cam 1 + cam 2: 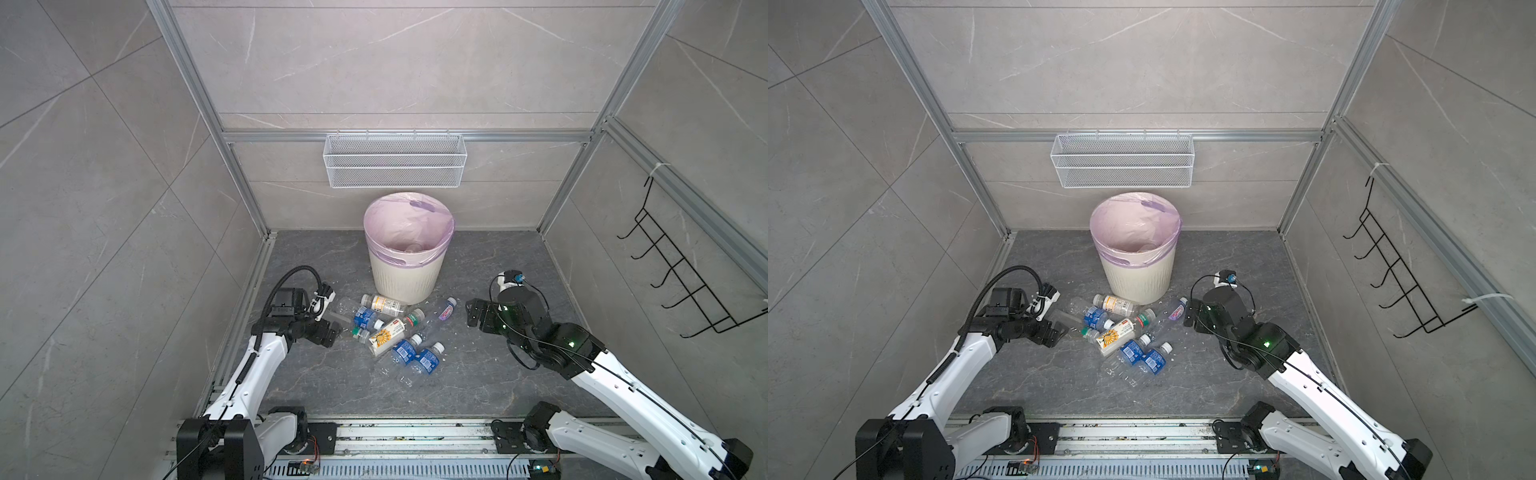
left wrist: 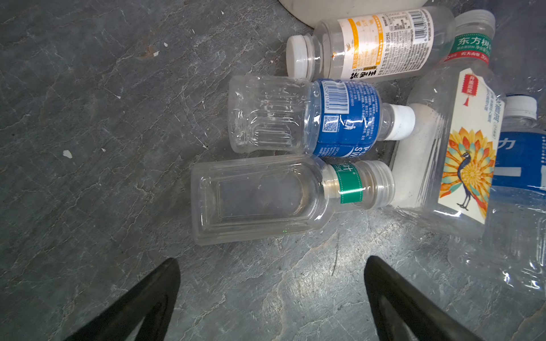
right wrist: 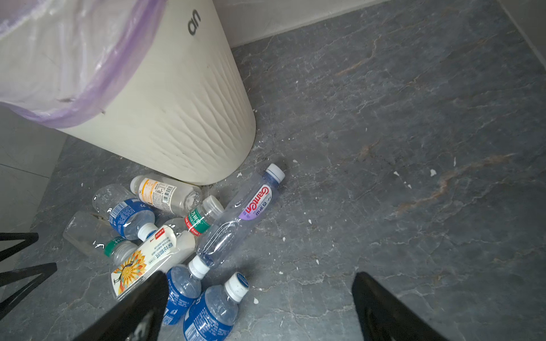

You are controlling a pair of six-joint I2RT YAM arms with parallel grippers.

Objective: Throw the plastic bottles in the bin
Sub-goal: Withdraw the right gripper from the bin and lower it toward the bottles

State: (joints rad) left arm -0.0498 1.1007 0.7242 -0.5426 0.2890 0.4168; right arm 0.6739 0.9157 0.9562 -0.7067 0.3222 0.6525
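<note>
My left claw (image 2: 271, 261) and right claw (image 3: 260, 275) both sit wide open, empty, flanking the plastic bottles (image 1: 386, 334) by the bin (image 1: 405, 278).

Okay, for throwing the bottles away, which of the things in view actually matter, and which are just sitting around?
Part of the job:
- plastic bottles, lying in a heap in front of the bin
- bin, standing upright, its mouth open

Just there:
- white wire mesh basket, hung up behind the bin
- black hook rack, hung up off to the right
</note>
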